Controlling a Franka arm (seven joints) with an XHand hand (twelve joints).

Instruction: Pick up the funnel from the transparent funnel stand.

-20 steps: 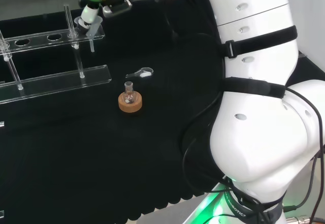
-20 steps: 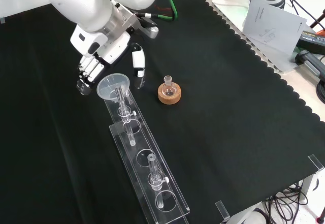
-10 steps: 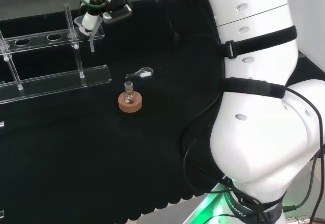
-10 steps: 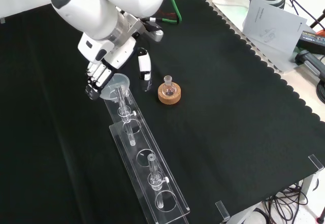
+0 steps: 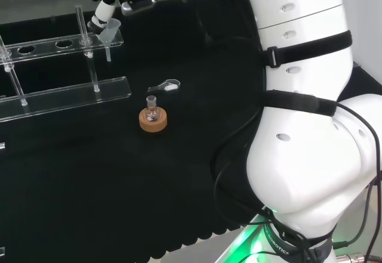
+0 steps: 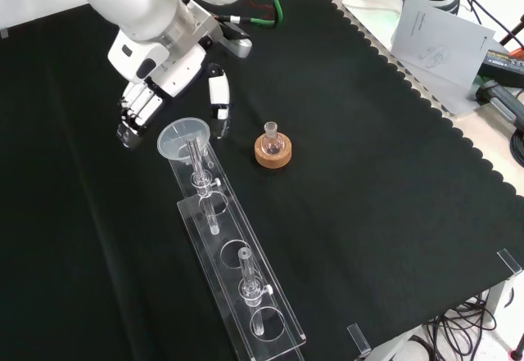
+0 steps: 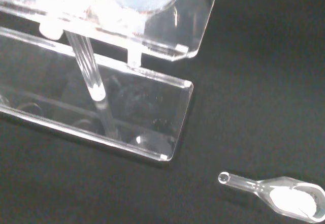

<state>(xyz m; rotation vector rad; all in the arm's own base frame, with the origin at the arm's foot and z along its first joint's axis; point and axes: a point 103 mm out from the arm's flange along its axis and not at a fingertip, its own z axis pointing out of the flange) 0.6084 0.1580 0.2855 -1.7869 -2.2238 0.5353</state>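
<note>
Funnel sits in funnel stand; hand has backed off, fingers relaxed apart, holding nothing.

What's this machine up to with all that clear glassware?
A white robot arm with a hand is trying to lift a clear funnel out of a see-through stand. At this moment the funnel sits in the end hole of the stand, and the hand hangs open just beyond it, fingers on one side and thumb on the other, not gripping it. Nearby on the black cloth stand a small flask on a cork ring and a little glass scoop.
</note>
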